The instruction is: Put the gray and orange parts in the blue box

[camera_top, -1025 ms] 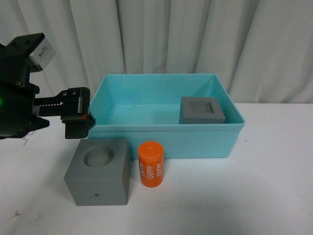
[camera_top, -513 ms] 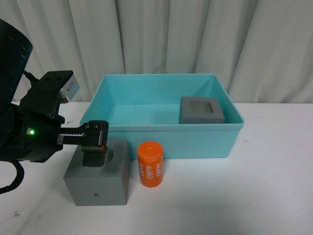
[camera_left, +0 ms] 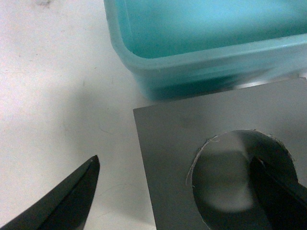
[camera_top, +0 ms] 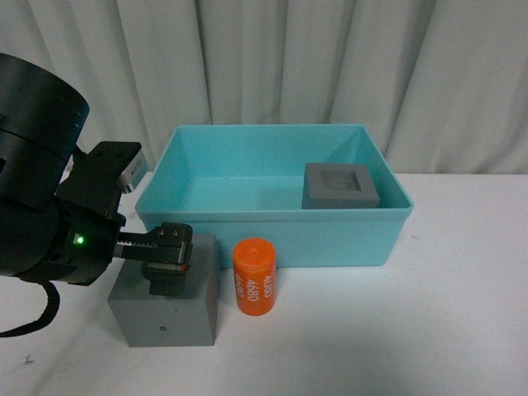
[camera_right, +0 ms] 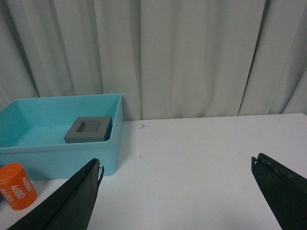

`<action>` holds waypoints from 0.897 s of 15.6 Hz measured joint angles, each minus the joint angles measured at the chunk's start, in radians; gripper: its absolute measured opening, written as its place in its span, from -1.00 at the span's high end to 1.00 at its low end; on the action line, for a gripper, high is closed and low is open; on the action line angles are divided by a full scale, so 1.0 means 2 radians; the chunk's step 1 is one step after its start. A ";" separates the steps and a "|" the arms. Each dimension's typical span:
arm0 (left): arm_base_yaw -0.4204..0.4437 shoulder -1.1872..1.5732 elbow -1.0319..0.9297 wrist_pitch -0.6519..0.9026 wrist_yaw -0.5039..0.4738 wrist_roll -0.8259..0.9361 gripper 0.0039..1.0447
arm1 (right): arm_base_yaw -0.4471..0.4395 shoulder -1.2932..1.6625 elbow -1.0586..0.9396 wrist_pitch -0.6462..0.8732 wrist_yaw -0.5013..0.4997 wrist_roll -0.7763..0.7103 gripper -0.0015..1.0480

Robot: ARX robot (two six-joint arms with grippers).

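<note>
The gray cube with a round recess (camera_top: 169, 309) stands on the white table in front of the blue box (camera_top: 272, 219). My left gripper (camera_top: 169, 264) is open and low over this cube. In the left wrist view the gripper (camera_left: 177, 191) straddles the cube's edge (camera_left: 163, 143): one finger (camera_left: 72, 201) is outside over the table, the other (camera_left: 280, 194) is in the recess. The orange cylinder (camera_top: 256, 276) stands next to the cube. The gray cube with a square recess (camera_top: 340, 186) lies inside the box. My right gripper (camera_right: 176, 163) is open and empty above bare table.
White curtains hang behind the table. The right wrist view shows the blue box (camera_right: 57, 153), the square-recess cube (camera_right: 88, 129) in it and the orange cylinder (camera_right: 17, 184) off to one side. The box's front wall (camera_left: 192, 52) is close beyond the cube.
My left gripper has moved right and down, from beside the box's left corner onto the top of the round-recess cube. The parts and the box have not moved.
</note>
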 joint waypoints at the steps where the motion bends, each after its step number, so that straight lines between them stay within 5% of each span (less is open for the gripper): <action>1: -0.001 0.000 0.000 0.003 -0.002 0.001 -0.61 | 0.000 0.000 0.000 0.000 0.000 0.000 -0.87; 7: 0.006 -0.008 -0.001 -0.005 -0.005 0.021 0.53 | 0.000 0.000 0.000 0.000 0.000 0.000 -0.87; 14: 0.049 -0.156 -0.048 -0.095 0.020 0.083 0.61 | 0.000 0.000 0.000 0.000 0.000 0.000 -0.87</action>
